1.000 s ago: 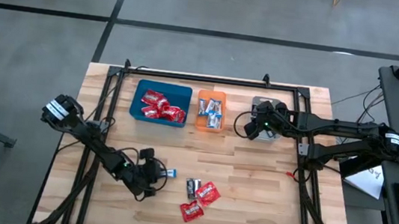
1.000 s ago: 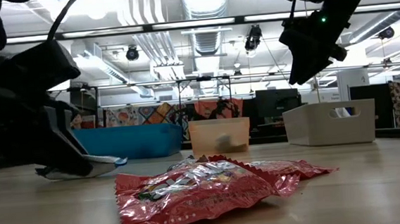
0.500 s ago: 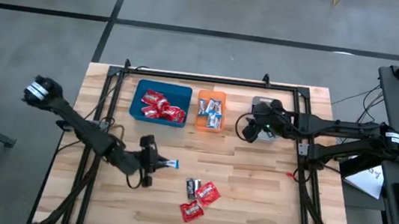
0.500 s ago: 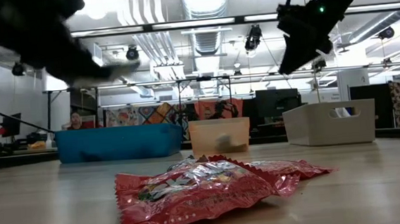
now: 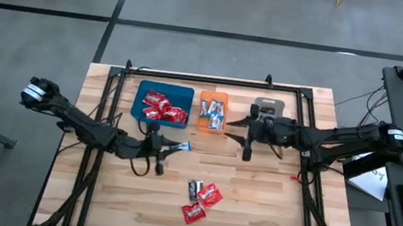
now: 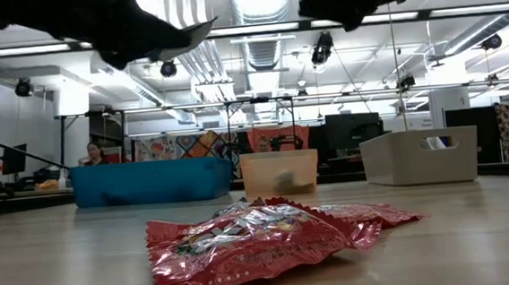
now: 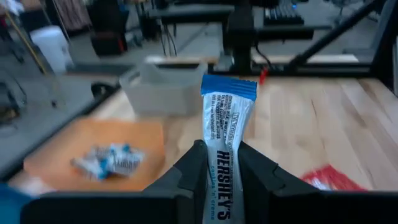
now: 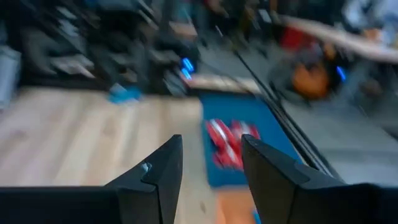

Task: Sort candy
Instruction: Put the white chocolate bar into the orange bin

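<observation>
My left gripper [image 5: 168,148] hovers over the table's middle, shut on a blue-and-white candy [image 5: 182,146], which the left wrist view shows as a long wrapped bar [image 7: 225,118]. My right gripper [image 5: 239,138] is open above the table, just near of the orange tray [image 5: 214,100] and the grey tray [image 5: 269,103]. The orange tray holds blue-and-white candies and the blue tray [image 5: 142,100] holds red ones. A dark candy [image 5: 194,189] and two red candies [image 5: 210,195] [image 5: 192,214] lie flat on the wood. My left gripper pinches the blue-and-white candy between its two fingers [image 7: 189,169], on the bar's lower half [image 7: 221,163]. The fingers lie along the bar. The candy is lifted clear of the table, and its crimped blue end [image 7: 229,86] sticks out past the fingertips to the right.
The three trays stand in a row along the far side, inside a black frame [image 5: 205,78]. Bare wood lies on the near left and near right. From table height, a red candy [image 6: 261,236] fills the foreground before the trays. A person [image 6: 88,155] sits in the room behind.
My left gripper has lifted the blue-and-white candy clear of the table and carried it up, right and toward the far edge, nearer the orange tray. My right gripper has swung from over the grey tray toward the table's middle and turned about.
</observation>
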You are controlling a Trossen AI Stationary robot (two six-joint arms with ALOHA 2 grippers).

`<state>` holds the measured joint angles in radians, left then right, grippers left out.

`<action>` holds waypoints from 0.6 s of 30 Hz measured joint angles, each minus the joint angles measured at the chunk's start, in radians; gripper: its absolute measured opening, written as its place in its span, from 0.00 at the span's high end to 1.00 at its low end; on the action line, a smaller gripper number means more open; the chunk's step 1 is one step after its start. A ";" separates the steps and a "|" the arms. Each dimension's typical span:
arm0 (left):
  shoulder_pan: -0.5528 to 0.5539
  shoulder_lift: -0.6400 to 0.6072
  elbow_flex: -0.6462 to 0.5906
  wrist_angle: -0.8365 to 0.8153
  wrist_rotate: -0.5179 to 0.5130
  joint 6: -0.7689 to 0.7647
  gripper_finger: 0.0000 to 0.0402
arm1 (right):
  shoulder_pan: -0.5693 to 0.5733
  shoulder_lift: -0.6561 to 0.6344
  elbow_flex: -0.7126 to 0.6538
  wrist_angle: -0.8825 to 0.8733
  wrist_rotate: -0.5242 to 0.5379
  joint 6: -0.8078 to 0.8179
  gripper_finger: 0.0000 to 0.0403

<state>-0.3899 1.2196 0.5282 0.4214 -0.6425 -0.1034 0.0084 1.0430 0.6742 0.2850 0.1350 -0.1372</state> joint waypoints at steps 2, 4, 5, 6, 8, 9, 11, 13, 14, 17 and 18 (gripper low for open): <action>0.009 0.043 0.000 0.096 0.000 0.057 0.88 | 0.006 0.000 -0.042 0.128 -0.072 -0.033 0.61; 0.014 0.090 0.000 0.202 0.004 0.116 0.88 | 0.006 0.000 -0.083 0.232 -0.146 -0.048 0.61; 0.015 0.114 0.000 0.251 0.011 0.144 0.88 | 0.006 0.000 -0.102 0.274 -0.173 -0.054 0.61; 0.015 0.138 0.000 0.308 0.023 0.171 0.88 | 0.006 0.000 -0.121 0.313 -0.186 -0.055 0.61; 0.015 0.184 0.000 0.413 0.030 0.217 0.88 | 0.007 0.001 -0.149 0.383 -0.188 -0.050 0.61; 0.015 0.206 0.000 0.465 0.030 0.236 0.88 | 0.007 0.001 -0.158 0.405 -0.188 -0.059 0.61; 0.017 0.248 0.000 0.545 0.031 0.258 0.88 | 0.008 0.000 -0.169 0.410 -0.188 -0.097 0.60; 0.024 0.279 0.000 0.605 0.031 0.250 0.88 | 0.013 0.003 -0.174 0.402 -0.187 -0.157 0.59; 0.030 0.291 0.000 0.634 0.033 0.233 0.88 | 0.019 0.011 -0.174 0.408 -0.187 -0.194 0.57; 0.056 0.307 0.000 0.661 0.088 0.152 0.88 | 0.038 0.041 -0.153 0.405 -0.188 -0.304 0.52; 0.068 0.308 0.000 0.660 0.110 0.122 0.88 | 0.041 0.059 -0.139 0.408 -0.188 -0.332 0.50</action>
<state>-0.3222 1.5276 0.5285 1.0809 -0.5322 0.0187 0.0499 1.1023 0.5357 0.6932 -0.0530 -0.4695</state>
